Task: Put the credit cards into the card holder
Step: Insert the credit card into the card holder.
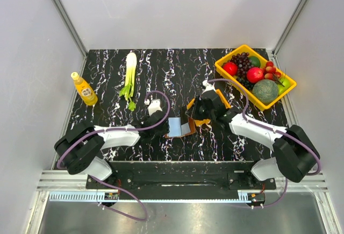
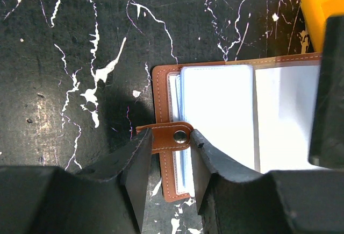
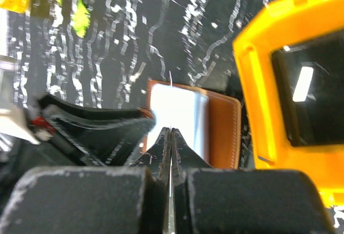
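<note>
**Holder.** The holder (image 1: pixel 180 127) lies open and flat on the table (image 1: pixel 107 62), between the 2 grippers and just beside the orange bin (image 3: pixel 252 83). Its snap tab (image 2: pixel 181 135) sticks out from the outer edge.

**Left gripper.** The left gripper (image 2: pixel 171 142) stands partly open, 1 finger on each side of the snap tab and the holder's edge. Whether it pinches the tab or only brackets it cannot be told.

**Right gripper.** The right gripper (image 3: pixel 171 137) is closed, pads together, poised just above the open holder. A thin pale line runs up from between the pads. I judge this to be 1 card (image 3: pixel 170 91) held edge-on (its dark face shows in the left wrist view).

**Contents.** Pale sheets (image 2: pixel 215 115) with rounded corners sit in the holder's left half. Whether these are stowed cards or empty sleeves cannot be settled.

**Progress.**
- The holder is open and apparently being steadied.
- 1 card appears to be in hand and lined up with it.
- That card is not yet inside.
- No loose cards show on the table, so this may be among the last.
- Left to do: slide the card into a sleeve and let go.
</note>
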Motion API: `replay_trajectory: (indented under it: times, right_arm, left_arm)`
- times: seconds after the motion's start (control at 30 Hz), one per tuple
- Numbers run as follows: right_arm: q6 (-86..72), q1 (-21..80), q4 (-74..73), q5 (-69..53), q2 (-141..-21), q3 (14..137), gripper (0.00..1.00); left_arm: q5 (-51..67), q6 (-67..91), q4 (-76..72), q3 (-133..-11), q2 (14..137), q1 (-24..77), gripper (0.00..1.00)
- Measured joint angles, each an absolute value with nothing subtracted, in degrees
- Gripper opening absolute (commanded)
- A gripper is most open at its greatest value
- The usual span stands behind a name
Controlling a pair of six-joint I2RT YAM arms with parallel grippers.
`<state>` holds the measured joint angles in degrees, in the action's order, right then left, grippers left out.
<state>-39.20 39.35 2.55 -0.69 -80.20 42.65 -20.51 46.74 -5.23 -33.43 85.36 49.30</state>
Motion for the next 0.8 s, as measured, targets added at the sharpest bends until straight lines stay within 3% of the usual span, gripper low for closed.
replay_trajectory:
  times: [0.8]
  right_arm:
    - [-36.05,45.25,-2.83,-5.15,-87.94,50.02,0.00]
  left_arm:
    - [-20.82,46.09,0.03,-34.92,84.44,49.89,0.40]
